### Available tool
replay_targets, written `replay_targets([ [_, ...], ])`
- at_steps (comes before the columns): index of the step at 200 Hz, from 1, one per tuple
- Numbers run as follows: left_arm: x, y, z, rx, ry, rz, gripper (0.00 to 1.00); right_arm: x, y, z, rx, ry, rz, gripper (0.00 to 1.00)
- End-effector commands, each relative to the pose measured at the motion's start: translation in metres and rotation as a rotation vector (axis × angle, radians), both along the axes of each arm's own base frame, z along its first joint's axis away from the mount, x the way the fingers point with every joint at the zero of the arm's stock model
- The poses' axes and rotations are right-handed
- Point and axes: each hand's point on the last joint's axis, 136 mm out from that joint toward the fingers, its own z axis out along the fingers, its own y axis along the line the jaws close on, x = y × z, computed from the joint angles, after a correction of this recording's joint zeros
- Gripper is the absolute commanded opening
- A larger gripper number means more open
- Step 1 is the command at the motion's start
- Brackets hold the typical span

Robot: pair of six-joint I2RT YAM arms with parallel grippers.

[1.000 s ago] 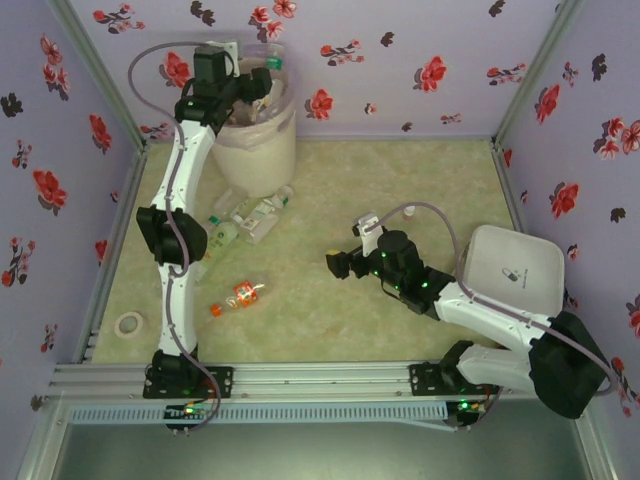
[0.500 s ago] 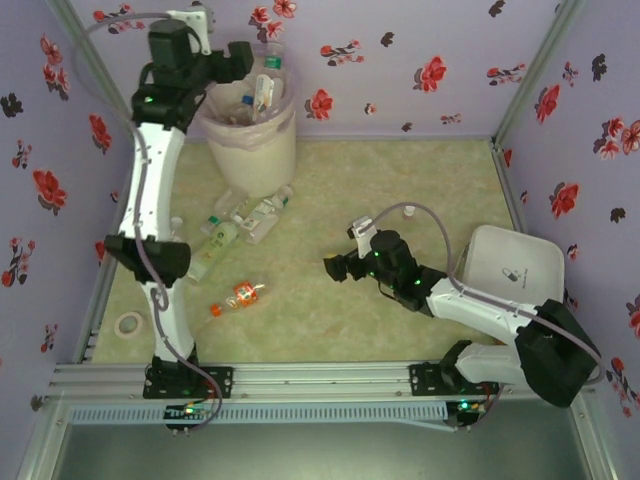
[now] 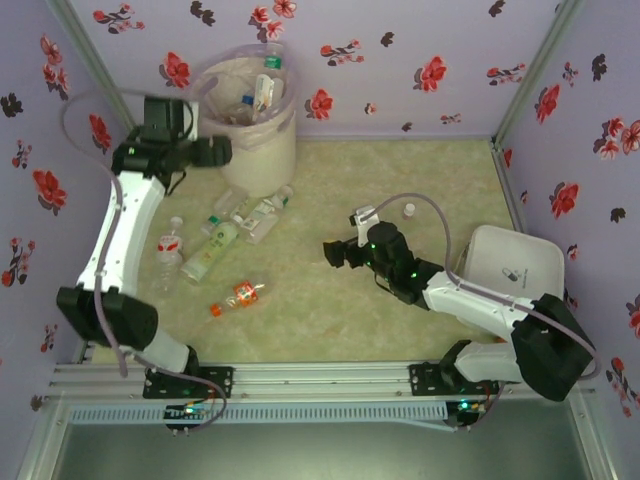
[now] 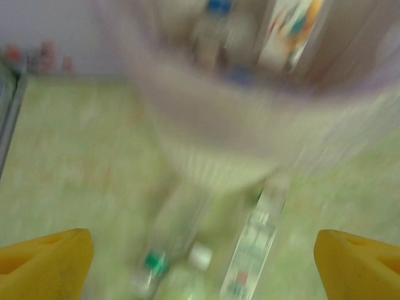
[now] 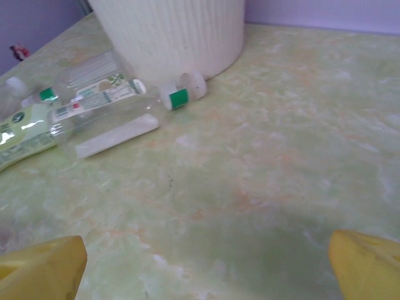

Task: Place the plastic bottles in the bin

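Observation:
The bin (image 3: 262,160) stands at the back left with several plastic bottles (image 3: 258,95) inside it. More bottles lie on the floor in front of it: a clear cluster (image 3: 255,212), a green-labelled one (image 3: 208,250), a red-and-white one (image 3: 168,245) and an orange one (image 3: 238,295). My left gripper (image 3: 214,151) hangs open and empty just left of the bin's wall. The blurred left wrist view looks down on the bin (image 4: 206,125) and floor bottles (image 4: 256,244). My right gripper (image 3: 335,255) is open low over bare floor, right of the bottles; its view shows a green-capped bottle (image 5: 119,94).
A white lidded box (image 3: 513,265) sits at the right edge, behind the right arm. A tiny white cap (image 3: 408,210) lies on the floor near it. Floral walls close the table on three sides, and a metal rail runs along the near edge.
My left arm has swung back from over the bin's mouth and moved across to its left side, its gripper empty. The right gripper has barely moved.

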Motion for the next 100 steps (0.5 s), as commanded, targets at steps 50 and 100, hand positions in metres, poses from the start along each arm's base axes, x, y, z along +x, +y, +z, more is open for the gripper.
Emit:
replay_targets([
  [50,-0.085,0.079,-0.116,-0.174,0.196,0.402,0.94,0.028,-0.018,-0.007,0.072,0.135,-0.150,0.99],
  [100,-0.069,0.124,-0.184,-0.243,0.250,0.567,0.95,0.022,-0.024,-0.023,0.019,0.190,-0.162,0.99],
])
